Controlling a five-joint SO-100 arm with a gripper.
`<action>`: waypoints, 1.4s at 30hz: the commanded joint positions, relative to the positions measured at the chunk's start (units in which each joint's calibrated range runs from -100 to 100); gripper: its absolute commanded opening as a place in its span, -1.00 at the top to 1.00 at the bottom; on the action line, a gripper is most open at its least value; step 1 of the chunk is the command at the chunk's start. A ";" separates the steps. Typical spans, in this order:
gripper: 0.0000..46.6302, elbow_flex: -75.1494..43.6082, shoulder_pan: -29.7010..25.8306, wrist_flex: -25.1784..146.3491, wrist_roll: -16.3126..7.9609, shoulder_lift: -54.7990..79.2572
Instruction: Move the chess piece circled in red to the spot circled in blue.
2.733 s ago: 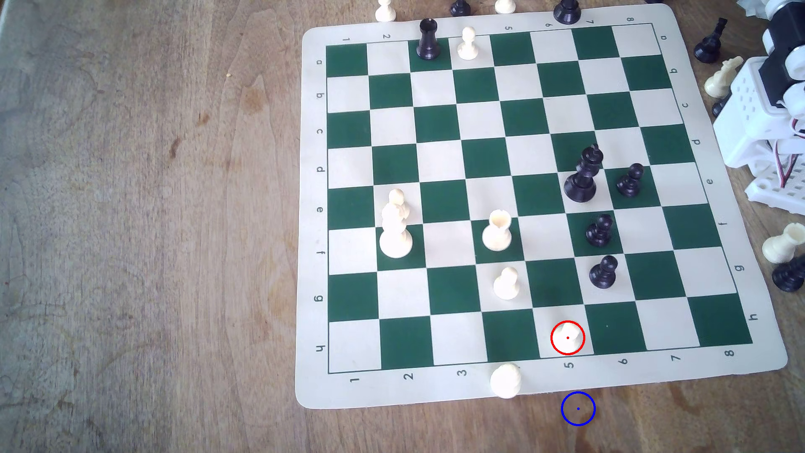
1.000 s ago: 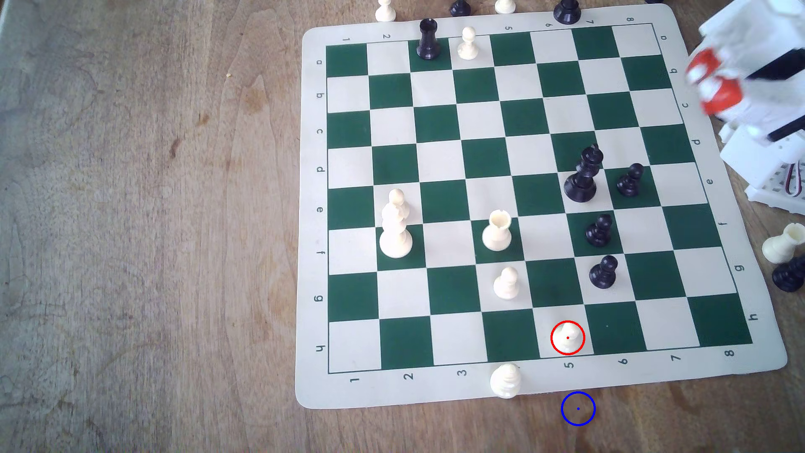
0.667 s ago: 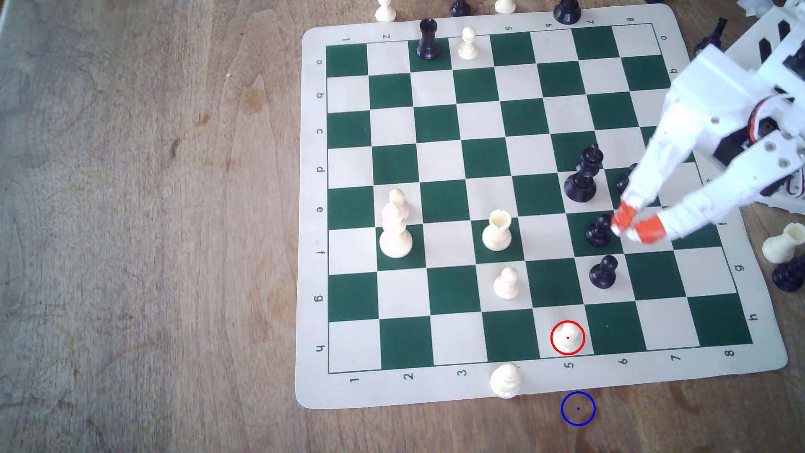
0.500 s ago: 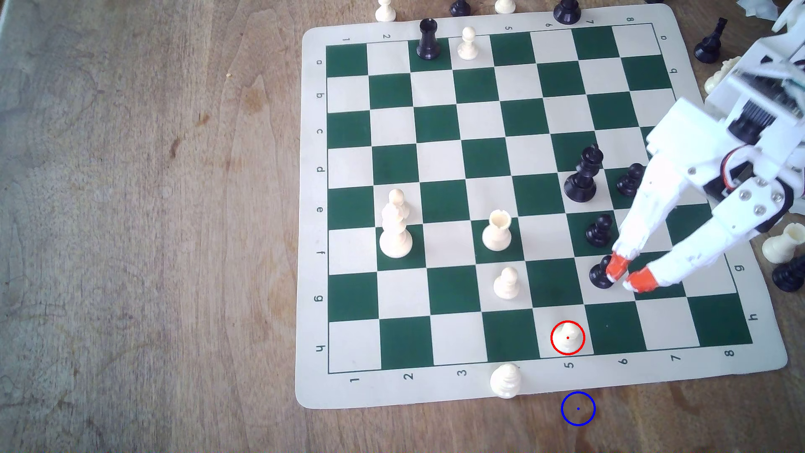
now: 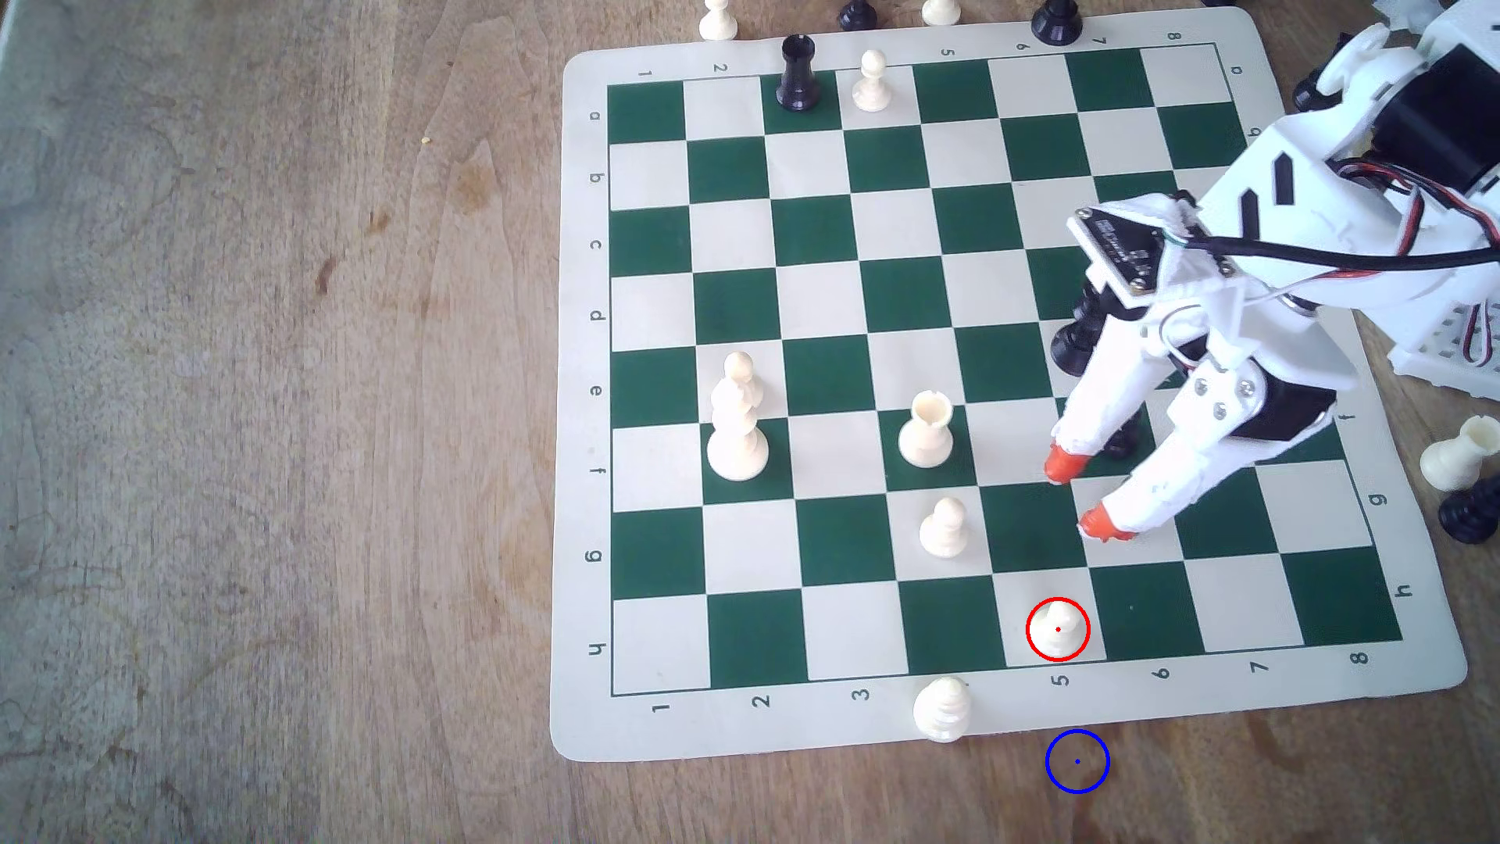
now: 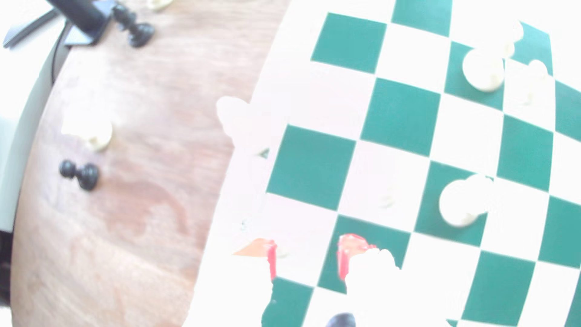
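pawn [image 5: 1058, 629]: smooth cream plastic, ball head, red-ringed | spot [image 5: 1077, 761]: bare brown woodgrain table | gripper [image 5: 1082, 493]: orange-tipped white jaws part open, empty

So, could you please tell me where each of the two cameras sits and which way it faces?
Exterior view: high above the table, looking steeply down on the chessboard; the white arm enters from the exterior view's right, orange-tipped gripper open over the board.
Wrist view: mounted on the arm, looking past the fingers at green and white squares and the wooden table.
Shared: both show the gripper, the chessboard and cream pieces.
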 commanded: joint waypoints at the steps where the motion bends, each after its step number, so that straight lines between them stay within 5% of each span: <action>1: 0.42 2.13 -1.15 1.36 -0.29 -3.27; 11: 0.37 1.95 -7.09 1.36 -0.73 0.38; 42: 0.31 -1.22 -3.41 -13.38 0.10 14.89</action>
